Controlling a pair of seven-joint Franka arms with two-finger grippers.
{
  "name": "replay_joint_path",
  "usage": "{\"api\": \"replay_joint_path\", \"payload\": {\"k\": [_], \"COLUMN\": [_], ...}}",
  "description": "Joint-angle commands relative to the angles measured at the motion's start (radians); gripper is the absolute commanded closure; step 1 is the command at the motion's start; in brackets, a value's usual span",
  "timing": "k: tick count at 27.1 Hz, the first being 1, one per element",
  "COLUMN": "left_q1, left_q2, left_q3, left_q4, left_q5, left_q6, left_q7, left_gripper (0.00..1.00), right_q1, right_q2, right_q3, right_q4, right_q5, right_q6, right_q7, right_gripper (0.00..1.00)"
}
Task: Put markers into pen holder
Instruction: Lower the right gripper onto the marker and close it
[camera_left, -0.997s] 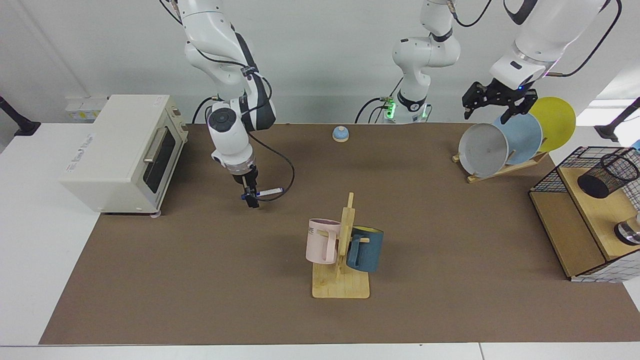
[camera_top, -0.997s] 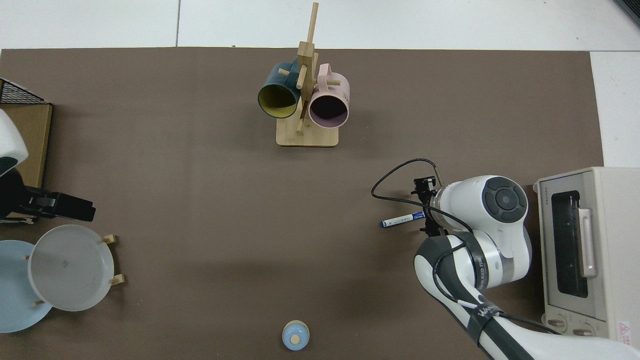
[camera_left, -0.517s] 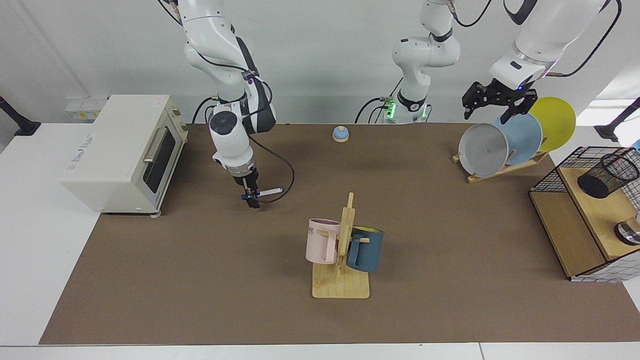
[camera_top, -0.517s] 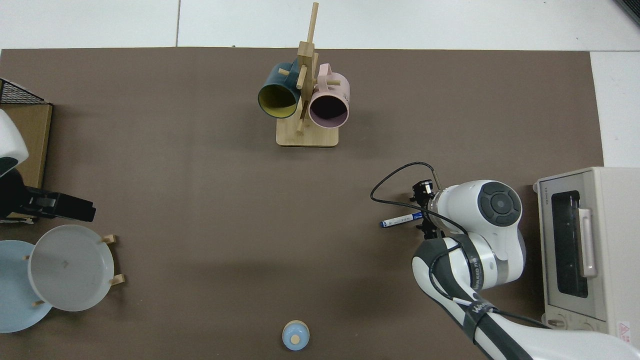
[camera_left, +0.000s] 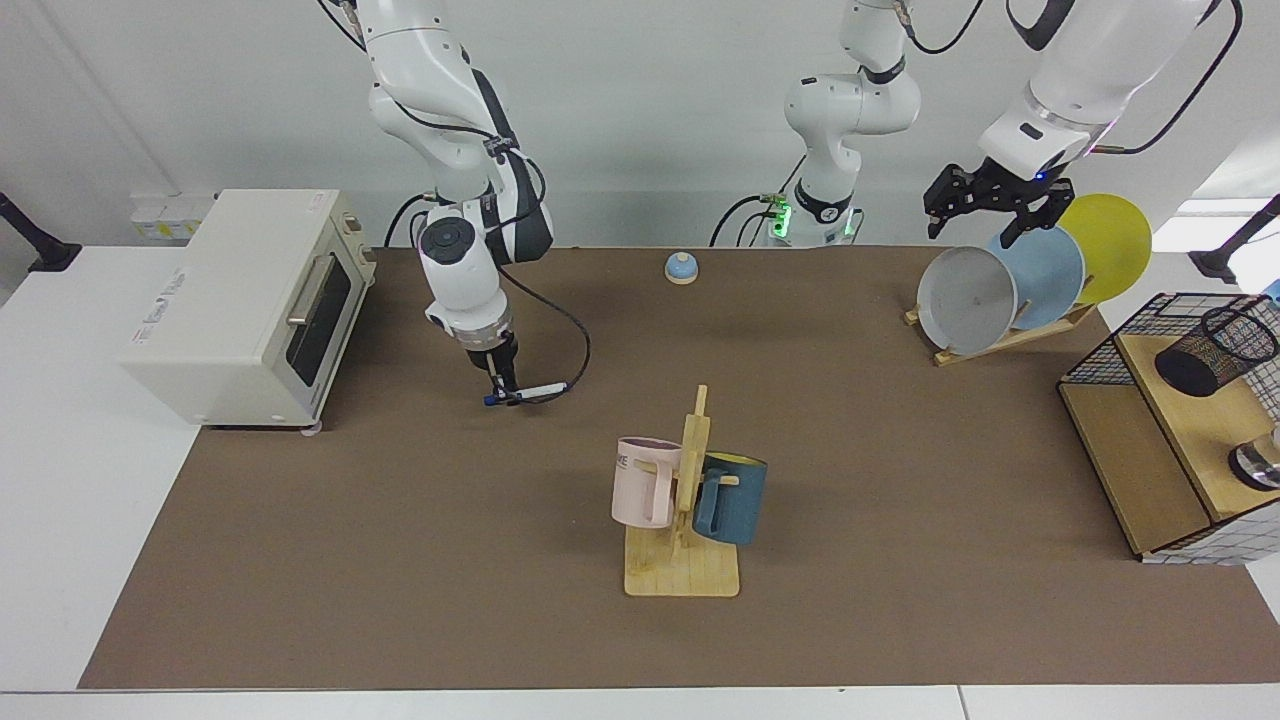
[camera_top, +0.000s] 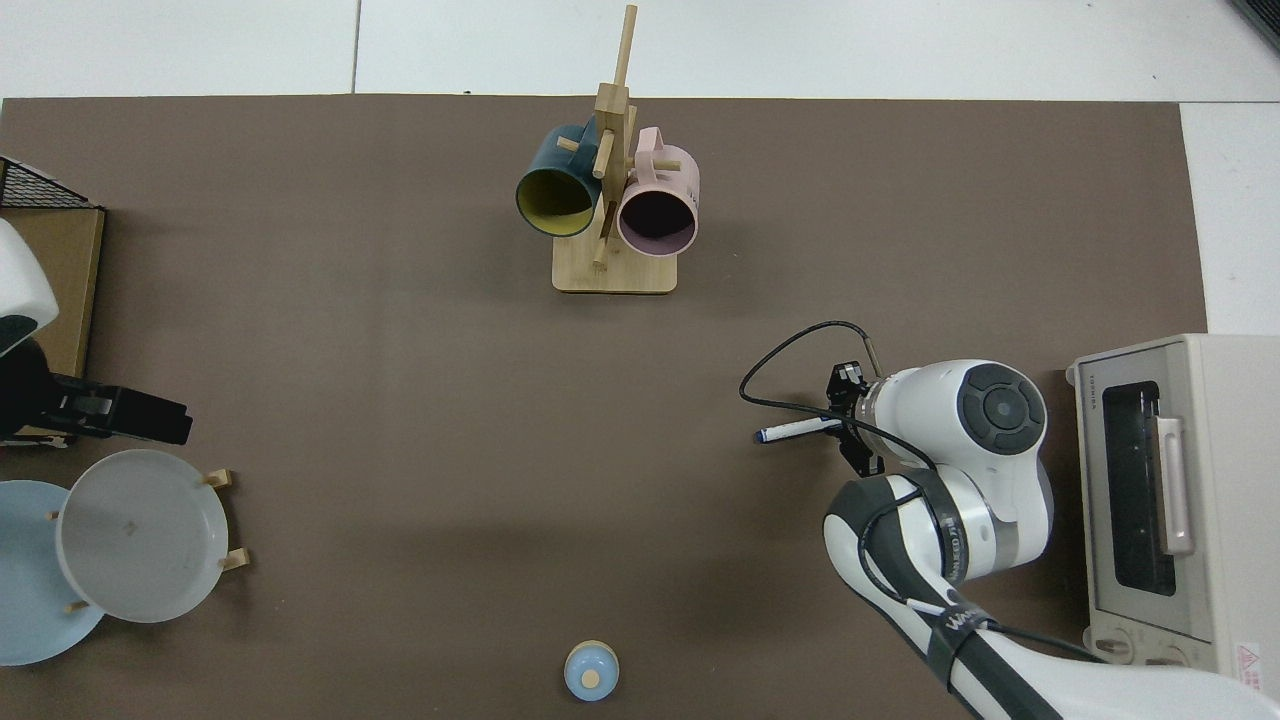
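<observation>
A slim white marker (camera_left: 527, 392) with a dark blue cap sits crosswise in my right gripper (camera_left: 503, 388), which is shut on it just above the brown mat, right of the toaster oven. From above, the marker (camera_top: 792, 431) pokes out leftward from the same gripper (camera_top: 843, 430). The pen holder (camera_left: 1215, 350), a black mesh cup, lies tilted on a wooden shelf at the far right; the top view does not show it. My left gripper (camera_left: 985, 215) waits open over the plate rack, and shows as a black hand (camera_top: 100, 415) from above.
A toaster oven (camera_left: 240, 300) stands beside the right arm. A wooden mug tree (camera_left: 685, 500) with a pink and a blue mug is mid-table. A plate rack (camera_left: 1010, 280), a small bell (camera_left: 681, 267), a wire basket (camera_left: 1100, 355) and a shiny metal cylinder (camera_left: 1258, 462) are also here.
My right gripper has come down slightly and closed on the marker, which now sits a little lower in the fingers and tilted. The left arm has not moved.
</observation>
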Motion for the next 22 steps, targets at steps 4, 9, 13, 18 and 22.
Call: {"api": "replay_joint_path", "payload": {"k": [4, 9, 13, 18, 22], "left_q1": [0.002, 0.002, 0.002, 0.001, 0.002], "left_q2": [-0.032, -0.031, -0.031, -0.031, -0.029], "left_q3": [0.002, 0.002, 0.0, 0.0, 0.0], "left_q4": [-0.035, -0.033, -0.032, -0.032, -0.029], "left_q5": [-0.006, -0.006, -0.006, -0.006, -0.006], "left_q6": [0.015, 0.015, 0.015, 0.018, 0.024], "left_q7": [0.014, 0.009, -0.002, -0.002, 0.0], "left_gripper": [0.0, 0.0, 0.0, 0.0, 0.0], "right_q1": [0.006, 0.003, -0.008, -0.009, -0.008], "right_q2": [-0.011, -0.046, -0.085, -0.134, -0.149], "right_q3": [0.0, -0.001, -0.001, -0.006, -0.006], "right_q4": [-0.004, 0.015, 0.067, 0.128, 0.202], "right_q5": [0.005, 0.002, 0.001, 0.001, -0.01], "right_q6": [0.012, -0.039, -0.138, -0.259, -0.39], "right_q7": [0.025, 0.018, 0.011, -0.014, -0.014], "right_gripper": [1.0, 1.0, 1.0, 1.0, 1.0]}}
